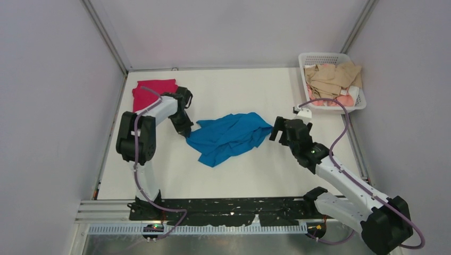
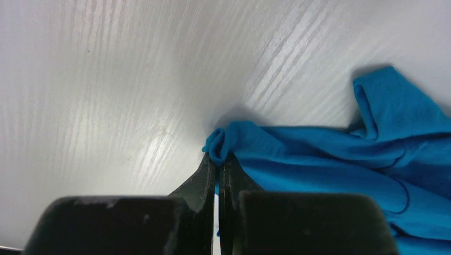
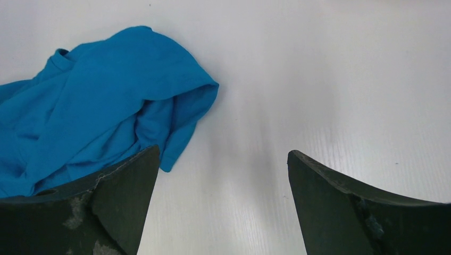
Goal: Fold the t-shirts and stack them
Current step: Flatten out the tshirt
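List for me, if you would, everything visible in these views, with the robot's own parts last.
blue t-shirt: one, bright blue, crumpled mid-table.
magenta-red t-shirt: one, magenta-red, far-left corner of the table.
basket: one, white, far-right corner.
beige clothes: a heap, count unclear, beige with some pink, in the basket.
table: one, white, under everything.
left gripper: one, black, shut on the blue t-shirt's left edge.
right gripper: one, black, open, beside the blue t-shirt's right end.
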Tool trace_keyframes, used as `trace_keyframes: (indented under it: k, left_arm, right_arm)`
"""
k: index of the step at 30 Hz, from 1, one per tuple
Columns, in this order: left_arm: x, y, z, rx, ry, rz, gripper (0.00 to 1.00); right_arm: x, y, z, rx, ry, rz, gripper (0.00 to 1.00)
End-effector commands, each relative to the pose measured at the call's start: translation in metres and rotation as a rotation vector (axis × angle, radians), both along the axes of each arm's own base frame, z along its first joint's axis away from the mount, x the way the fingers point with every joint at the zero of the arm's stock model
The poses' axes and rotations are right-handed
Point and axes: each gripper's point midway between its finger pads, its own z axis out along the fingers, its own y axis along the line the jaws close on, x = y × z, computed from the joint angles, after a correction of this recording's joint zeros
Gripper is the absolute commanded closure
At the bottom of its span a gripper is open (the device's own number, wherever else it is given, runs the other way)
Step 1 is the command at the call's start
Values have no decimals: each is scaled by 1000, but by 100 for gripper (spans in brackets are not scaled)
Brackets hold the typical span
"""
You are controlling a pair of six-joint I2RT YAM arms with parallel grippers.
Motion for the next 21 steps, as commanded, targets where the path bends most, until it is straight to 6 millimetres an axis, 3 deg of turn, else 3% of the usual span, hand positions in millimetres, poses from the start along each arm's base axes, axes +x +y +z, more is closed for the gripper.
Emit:
trace_keyframes:
  k: [1,4,10,21]
  left_arm:
    - [14,-3,44,-1,-200,-65,100]
    - [14,-5,56,-7,-251,-79,100]
    - [9,-2,54,4,-257,-76,100]
    - [7,-9,47,-30,-276,-91,100]
  right_arm:
    - [0,25,-20,68,105,39,5]
    - [1,40,-49,89,191,37,1]
    - [16,63,-76,159,246,27,20]
    - [43,68,-87,183,216,-57,30]
